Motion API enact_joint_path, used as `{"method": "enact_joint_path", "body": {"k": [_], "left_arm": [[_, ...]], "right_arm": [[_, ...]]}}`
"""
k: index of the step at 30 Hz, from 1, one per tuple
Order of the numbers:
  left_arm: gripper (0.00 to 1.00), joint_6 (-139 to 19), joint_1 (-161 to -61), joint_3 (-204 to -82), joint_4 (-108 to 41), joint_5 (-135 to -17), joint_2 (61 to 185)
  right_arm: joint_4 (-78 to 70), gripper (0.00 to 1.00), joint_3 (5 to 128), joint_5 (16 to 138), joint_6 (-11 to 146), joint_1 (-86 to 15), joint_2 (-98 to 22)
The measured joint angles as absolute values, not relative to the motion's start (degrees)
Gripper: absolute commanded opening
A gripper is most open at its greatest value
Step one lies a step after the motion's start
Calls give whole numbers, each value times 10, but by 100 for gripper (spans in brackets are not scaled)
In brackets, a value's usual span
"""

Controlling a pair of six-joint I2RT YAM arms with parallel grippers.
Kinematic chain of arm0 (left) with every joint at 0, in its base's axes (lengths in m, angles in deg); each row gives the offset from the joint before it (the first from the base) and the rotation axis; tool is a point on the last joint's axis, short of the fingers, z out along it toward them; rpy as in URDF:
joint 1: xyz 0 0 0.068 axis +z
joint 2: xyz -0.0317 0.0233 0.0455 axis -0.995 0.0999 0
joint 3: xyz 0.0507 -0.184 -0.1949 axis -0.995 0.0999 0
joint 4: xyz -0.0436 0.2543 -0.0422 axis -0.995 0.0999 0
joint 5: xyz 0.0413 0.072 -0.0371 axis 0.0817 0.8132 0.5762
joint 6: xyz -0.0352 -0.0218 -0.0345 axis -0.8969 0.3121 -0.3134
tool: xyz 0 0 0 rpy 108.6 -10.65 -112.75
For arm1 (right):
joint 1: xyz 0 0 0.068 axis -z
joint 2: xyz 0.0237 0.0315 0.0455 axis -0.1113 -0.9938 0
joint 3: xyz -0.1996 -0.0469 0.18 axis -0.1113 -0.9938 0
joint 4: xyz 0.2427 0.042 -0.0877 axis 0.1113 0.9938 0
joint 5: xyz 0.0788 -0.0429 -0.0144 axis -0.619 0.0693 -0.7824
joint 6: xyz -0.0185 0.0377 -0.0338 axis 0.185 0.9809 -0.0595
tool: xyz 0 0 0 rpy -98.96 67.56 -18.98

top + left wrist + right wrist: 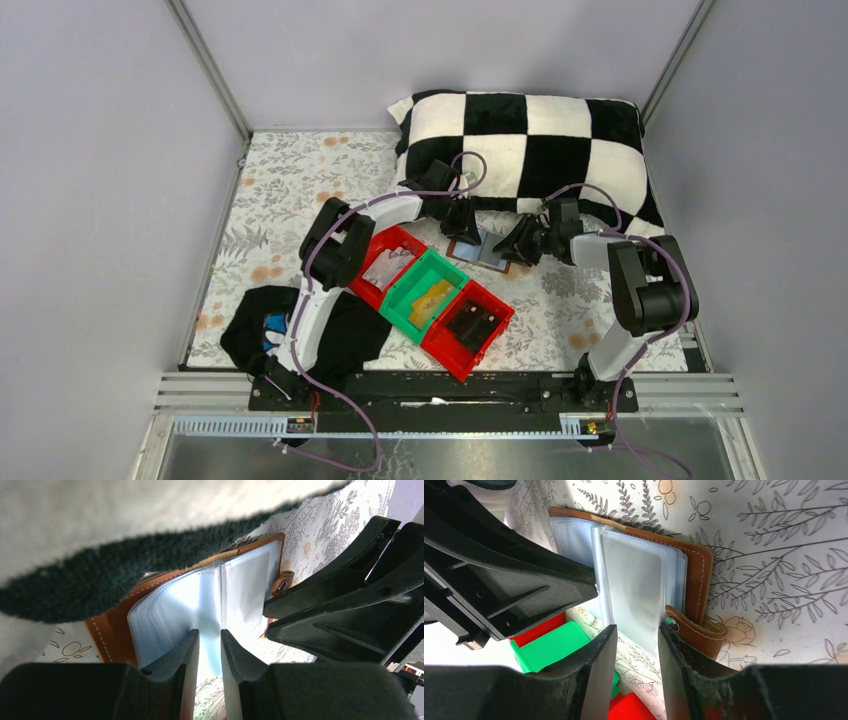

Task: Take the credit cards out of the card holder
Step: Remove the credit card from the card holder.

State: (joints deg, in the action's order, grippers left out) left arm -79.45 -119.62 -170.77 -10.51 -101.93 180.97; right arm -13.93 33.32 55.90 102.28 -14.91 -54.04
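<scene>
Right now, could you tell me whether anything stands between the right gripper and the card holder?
Nothing visible does: the right gripper is open at the clear sleeves of the card holder; the left gripper is alongside, not between.

Inspected: left arm and right arm, with white link shells and bulky black joint housings. Purple-grey cables looped along both, trailing below black base rail. Left gripper and right gripper matte black, wedge-shaped fingers with moulded ribs. Small round recess near root of one left finger. Inner edge of one right finger seemingly scuffed; focus too soft to confirm.
</scene>
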Motion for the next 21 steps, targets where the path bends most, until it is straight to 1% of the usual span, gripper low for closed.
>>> {"method": "enact_joint_path", "body": {"k": [7, 21], "left_arm": [[27, -794, -1196, -1711, -104, -1020, 1812], [28, -788, -1196, -1711, -103, -1020, 1812]], "right_arm": [[-157, 43, 337, 538, 1044, -154, -555], [-157, 43, 342, 534, 1061, -167, -541]]}}
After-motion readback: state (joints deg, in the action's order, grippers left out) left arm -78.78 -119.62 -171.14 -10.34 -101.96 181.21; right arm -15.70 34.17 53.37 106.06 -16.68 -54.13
